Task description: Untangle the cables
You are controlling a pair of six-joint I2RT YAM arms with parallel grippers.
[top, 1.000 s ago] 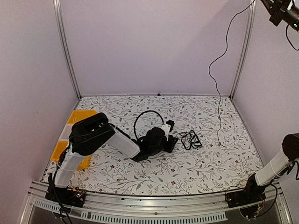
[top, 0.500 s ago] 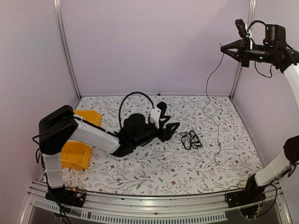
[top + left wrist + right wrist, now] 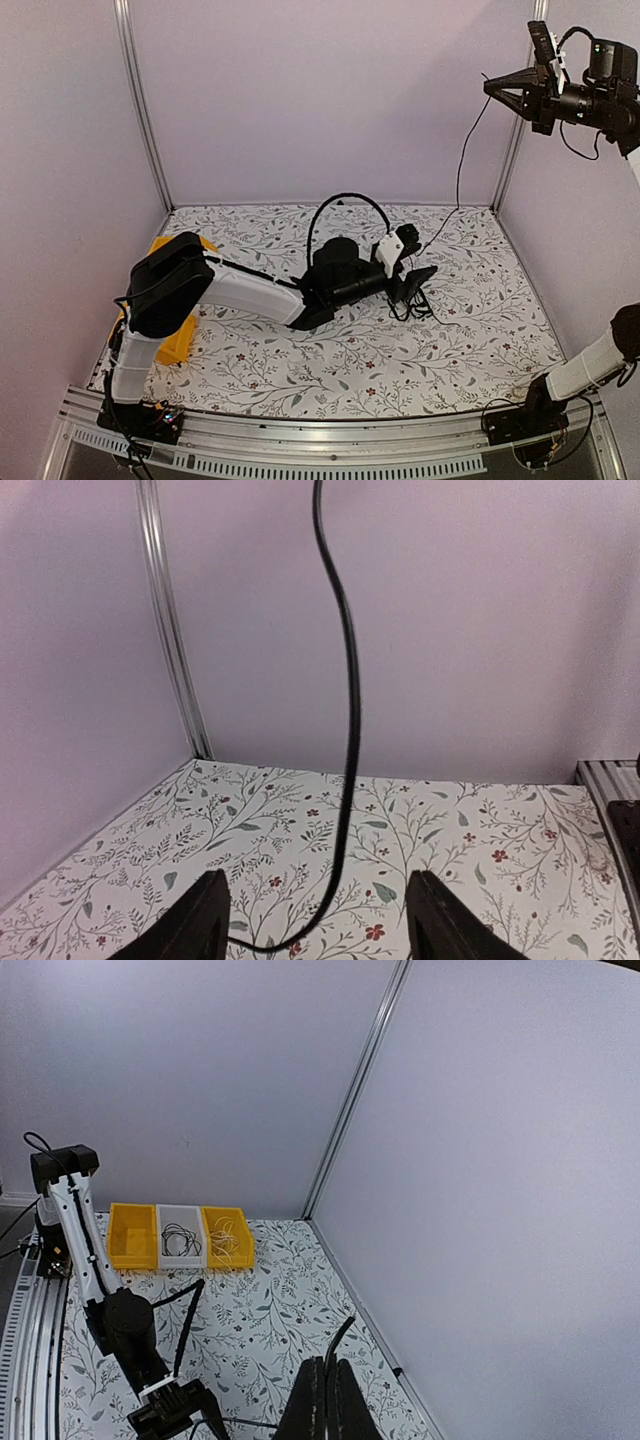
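Black cable [image 3: 460, 190], pinched in right hand [image 3: 488, 85] near the corner post [image 3: 507, 160], drops to open left hand [image 3: 415, 263] mid-table.

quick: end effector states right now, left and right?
Left end effector: open, gripping nothing.
Right end effector: closed on a cable, held high.

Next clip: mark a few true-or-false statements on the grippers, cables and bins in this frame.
1. The right gripper is high up, shut on a cable. True.
2. The left gripper is shut too. False: its fingers stand apart, a cable passing between them.
3. The three bins are all yellow. False: the middle bin is grey.
4. A cable bundle lies on the table beside the left gripper. True.
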